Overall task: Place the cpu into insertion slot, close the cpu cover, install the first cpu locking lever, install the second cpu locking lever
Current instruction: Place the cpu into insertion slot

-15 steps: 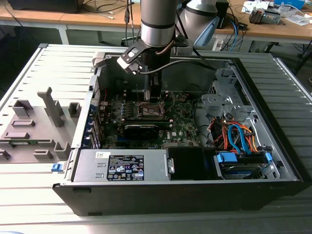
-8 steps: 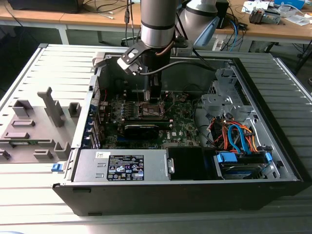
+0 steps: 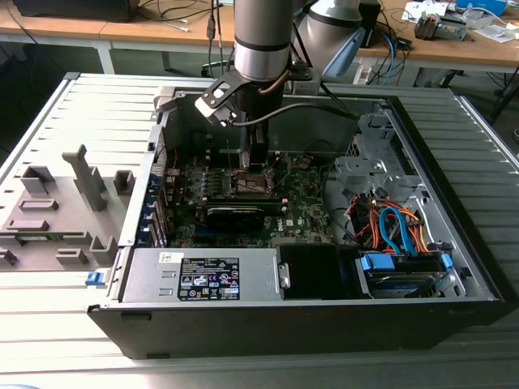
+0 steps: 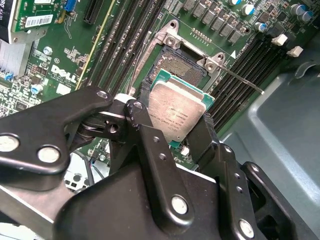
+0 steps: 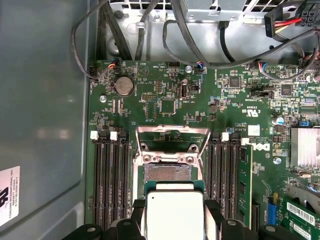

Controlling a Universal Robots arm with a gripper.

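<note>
**A:** Take me across it, starting at the exterior view's left.

**B:** First come the grey moulded plastic fixtures (image 3: 65, 211) on the ribbed table. Next is the open black metal computer case (image 3: 324, 324) with the green motherboard (image 3: 304, 203) lying flat inside. The black-fingered gripper (image 3: 256, 162) hangs over the middle of the board. Furthest right is a bundle of orange and blue cables (image 3: 393, 227).

**A:** And the fingers?

**B:** They are clamped on the small flat square silvery-tan cpu (image 4: 177, 107). In the second wrist view one black finger (image 4: 145, 100) presses each opposite edge, and the chip lies flat between them, face up.

**A:** Where does it sit against the socket?

**B:** The insertion slot (image 4: 177, 62), a square socket with a dark pin field and a silvery rim, lies straight ahead of the fingertips. The chip's far edge overlaps the socket's near edge. In the first wrist view the cpu (image 5: 175, 215) looks square to the insertion slot (image 5: 167, 172), with its sides parallel to the rim. I'd judge it to be hovering rather than seated, though the height is hard to read.

**A:** Is anything in the way?

**B:** The thin silvery frame of the cpu cover (image 5: 172, 128) stands tilted open on the far side of the socket (its cut-out shows the board through it). One thin wire locking lever (image 4: 245, 82) is swung out to the side. Long black memory slots (image 5: 107, 185) flank the socket on both sides, apart from the fingers.
</note>
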